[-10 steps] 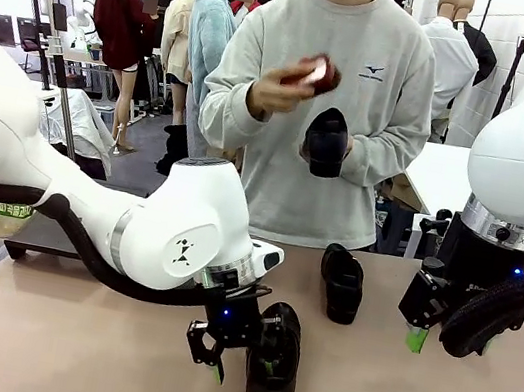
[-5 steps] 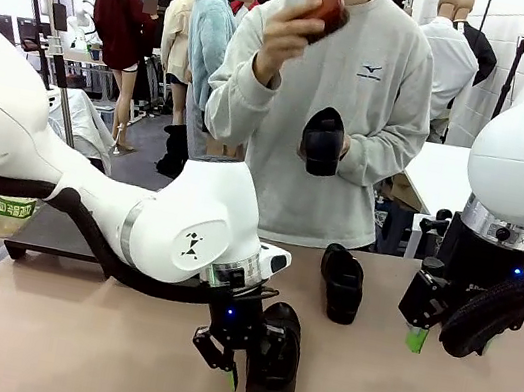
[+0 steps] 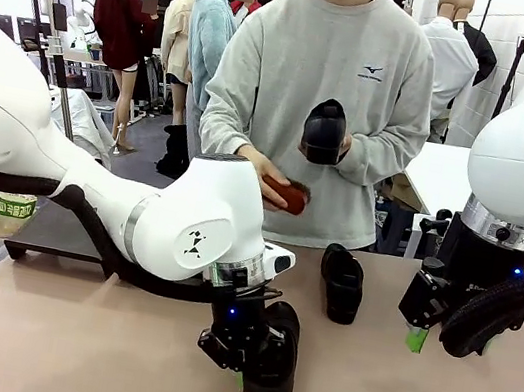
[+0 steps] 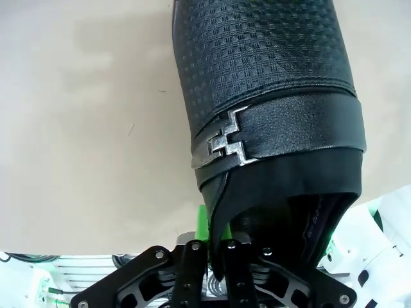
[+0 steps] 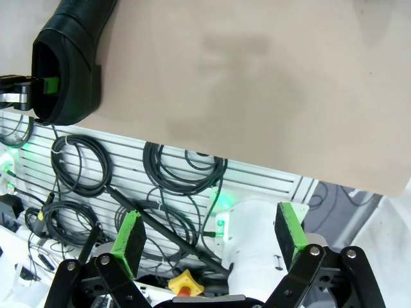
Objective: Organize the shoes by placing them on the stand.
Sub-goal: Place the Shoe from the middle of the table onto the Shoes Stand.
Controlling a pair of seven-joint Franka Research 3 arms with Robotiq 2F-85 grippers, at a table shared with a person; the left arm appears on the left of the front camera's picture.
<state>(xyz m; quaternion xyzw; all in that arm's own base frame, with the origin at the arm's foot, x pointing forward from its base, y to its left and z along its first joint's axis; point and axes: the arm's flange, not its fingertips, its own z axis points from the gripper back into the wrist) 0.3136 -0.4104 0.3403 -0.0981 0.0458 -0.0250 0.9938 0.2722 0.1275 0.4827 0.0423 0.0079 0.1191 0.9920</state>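
A black shoe (image 3: 273,376) lies near the table's front edge, toe away from me. My left gripper (image 3: 241,363) is shut on the side wall of its heel opening. The left wrist view has this shoe (image 4: 270,96), with its silver buckle, running up from my left gripper (image 4: 215,247), one green pad (image 4: 202,221) outside the rim. A second shoe (image 3: 341,283) lies farther back. The person holds a third shoe (image 3: 324,133) at chest height. My right gripper (image 3: 417,335) hangs open over the table's right side, its pads (image 5: 128,240) wide apart. The stand (image 3: 42,236) lies low at left behind my left arm.
The person's other hand holds a reddish-brown object (image 3: 290,197) at waist height over the far table edge. The right wrist view looks down past the table's front edge (image 5: 257,173) onto coiled cables (image 5: 186,167), with the gripped shoe (image 5: 70,58) at top left.
My left gripper has shut on the shoe's heel rim and dropped slightly. The person's hand with the reddish object rose to head height, then dropped to the waist. My right arm held still.
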